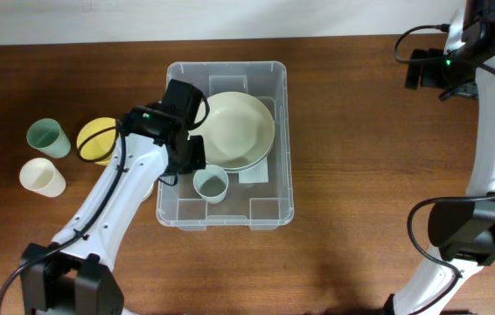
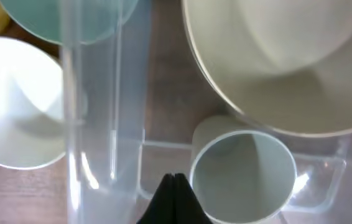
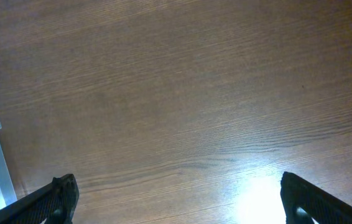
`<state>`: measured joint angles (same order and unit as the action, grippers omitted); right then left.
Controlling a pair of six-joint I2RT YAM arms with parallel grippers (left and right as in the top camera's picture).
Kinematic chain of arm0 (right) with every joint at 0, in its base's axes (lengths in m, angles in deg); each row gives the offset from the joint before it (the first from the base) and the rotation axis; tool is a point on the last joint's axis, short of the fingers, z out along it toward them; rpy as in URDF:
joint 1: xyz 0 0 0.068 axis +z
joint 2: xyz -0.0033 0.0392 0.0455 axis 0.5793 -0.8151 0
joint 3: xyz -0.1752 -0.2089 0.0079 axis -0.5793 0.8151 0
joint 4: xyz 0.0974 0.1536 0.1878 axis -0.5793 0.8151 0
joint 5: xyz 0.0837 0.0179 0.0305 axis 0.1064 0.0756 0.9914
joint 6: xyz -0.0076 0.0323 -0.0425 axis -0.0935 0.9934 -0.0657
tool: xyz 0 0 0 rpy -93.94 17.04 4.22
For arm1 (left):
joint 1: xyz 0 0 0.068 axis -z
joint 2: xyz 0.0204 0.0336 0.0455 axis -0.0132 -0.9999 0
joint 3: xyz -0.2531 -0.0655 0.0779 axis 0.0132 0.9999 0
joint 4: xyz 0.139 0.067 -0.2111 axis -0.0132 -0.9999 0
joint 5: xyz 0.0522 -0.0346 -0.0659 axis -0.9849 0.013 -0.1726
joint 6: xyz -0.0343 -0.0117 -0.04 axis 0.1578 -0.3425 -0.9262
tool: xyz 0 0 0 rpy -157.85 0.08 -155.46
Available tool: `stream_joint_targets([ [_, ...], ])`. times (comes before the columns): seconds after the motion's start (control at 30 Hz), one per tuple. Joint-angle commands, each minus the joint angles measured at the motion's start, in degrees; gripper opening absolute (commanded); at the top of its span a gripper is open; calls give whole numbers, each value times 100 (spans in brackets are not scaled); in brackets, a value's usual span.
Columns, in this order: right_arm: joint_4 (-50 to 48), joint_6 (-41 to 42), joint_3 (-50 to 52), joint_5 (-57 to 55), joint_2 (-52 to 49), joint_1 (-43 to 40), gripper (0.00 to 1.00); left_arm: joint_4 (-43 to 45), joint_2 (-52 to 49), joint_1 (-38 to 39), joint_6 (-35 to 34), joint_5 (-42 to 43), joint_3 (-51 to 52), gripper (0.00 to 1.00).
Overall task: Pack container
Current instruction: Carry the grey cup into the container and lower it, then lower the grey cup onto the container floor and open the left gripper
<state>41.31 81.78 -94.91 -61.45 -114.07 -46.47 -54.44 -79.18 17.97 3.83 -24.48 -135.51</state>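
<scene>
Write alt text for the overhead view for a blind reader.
A clear plastic container on a wooden table holds a cream bowl and a pale cup, with the left pincer above its left side. A green cup, a cream cup and a yellow bowl sit outside, left.

The bowl (image 1: 239, 129) fills the container's (image 1: 265, 203) far half, and the cup (image 1: 211, 184) stands front-left; you have free room front-right only.

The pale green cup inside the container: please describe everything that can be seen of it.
The pale green cup is small, round, plastic-looking, upright and empty. It stands on the floor of the clear container, beside the cream bowl; whether they touch is unclear. The shut left gripper is near, not holding it.
</scene>
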Motion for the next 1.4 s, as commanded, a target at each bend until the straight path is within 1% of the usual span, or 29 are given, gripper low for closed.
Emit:
stream_joint_targets([
  [0.0,-2,4,20,-31,15,-22,99,-83,35,186,15,404,-109,1],
  [0.13,-2,4,20,-31,15,-22,99,-61,35,702,164,317,-109,1],
  [0.2,-2,4,20,-31,15,-22,99,-76,35,890,162,92,-109,1],
  [0.27,-2,4,20,-31,15,-22,99,-87,28,1117,157,-374,-109,1],
  [0.33,-2,4,20,-31,15,-22,99,-87,11,1191,157,-584,-107,1],
  [0.5,-2,2,20,-31,15,-22,99,-70,-92,1196,160,-601,-31,1],
  [0.67,-2,4,20,-31,15,-22,99,122,-570,1193,232,-610,-11,1],
  [0.73,-2,4,20,-33,15,-22,99,133,-778,1193,227,-695,-11,1],
  [0.87,-2,4,20,-31,15,-22,99,109,-1147,1187,223,-1134,-11,1],
  [1.37,-2,4,20,-31,15,-22,99,382,-1172,1187,225,-1176,-7,1],
])
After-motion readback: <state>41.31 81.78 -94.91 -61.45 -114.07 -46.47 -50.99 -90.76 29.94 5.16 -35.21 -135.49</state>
